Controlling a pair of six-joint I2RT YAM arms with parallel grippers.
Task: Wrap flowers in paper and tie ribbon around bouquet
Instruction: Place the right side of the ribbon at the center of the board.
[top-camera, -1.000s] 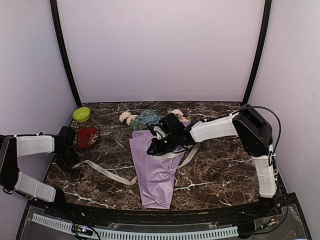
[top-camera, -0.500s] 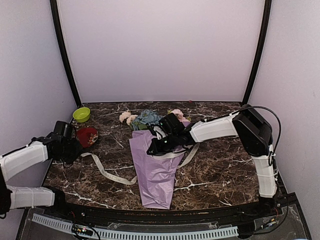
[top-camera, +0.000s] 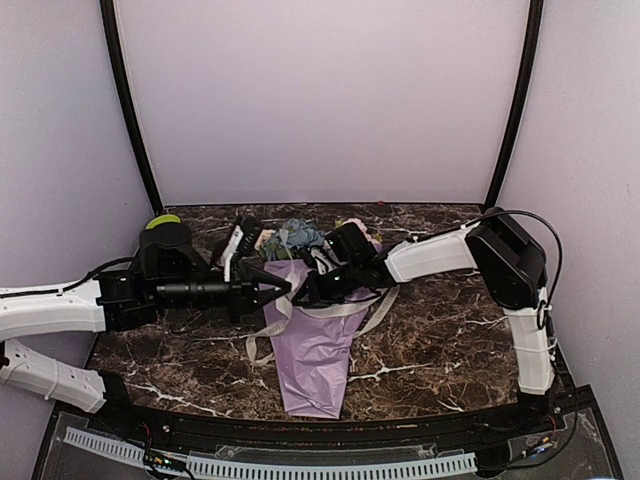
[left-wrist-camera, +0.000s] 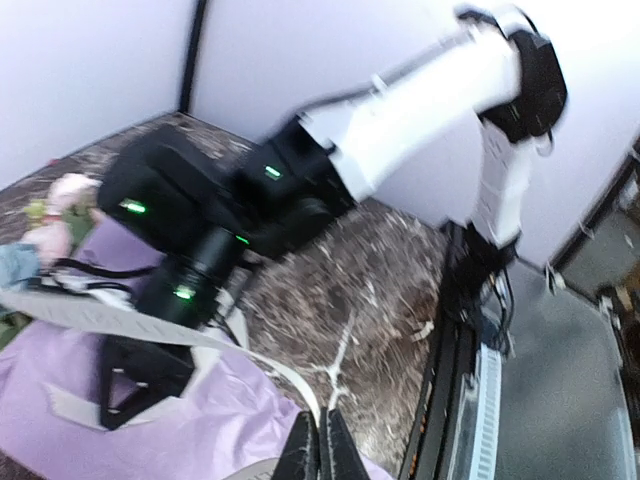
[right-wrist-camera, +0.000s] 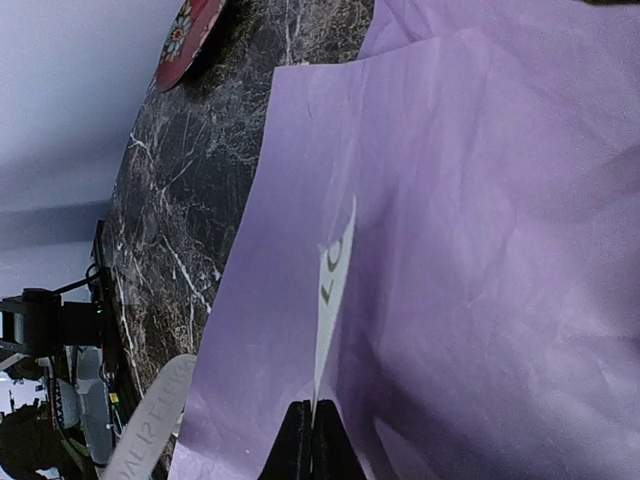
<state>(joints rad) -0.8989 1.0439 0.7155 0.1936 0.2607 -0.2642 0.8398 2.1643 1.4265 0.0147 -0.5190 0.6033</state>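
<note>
The bouquet (top-camera: 318, 352) lies mid-table as a cone of lilac paper (right-wrist-camera: 480, 200), its tip toward the near edge. The flowers (top-camera: 291, 238), pink, cream and blue, stick out at its far end. The cream ribbon (top-camera: 262, 328) crosses the cone and hangs in a loop off its left side. My left gripper (top-camera: 281, 290) reaches in from the left and is shut on the ribbon (left-wrist-camera: 262, 365) well above the paper. My right gripper (top-camera: 304, 297) faces it from the right, shut on another stretch of ribbon (right-wrist-camera: 335, 275) over the paper.
A green bowl (top-camera: 161, 221) shows at the back left, partly behind my left arm. The red plate (right-wrist-camera: 190, 30) appears only in the right wrist view, beyond the paper's edge. Black frame posts (top-camera: 128, 110) and lilac walls close in the table.
My left arm has swung from the table's left side across to the bouquet, shut on the ribbon and dragging it over the paper's left edge. The right arm has stayed put.
</note>
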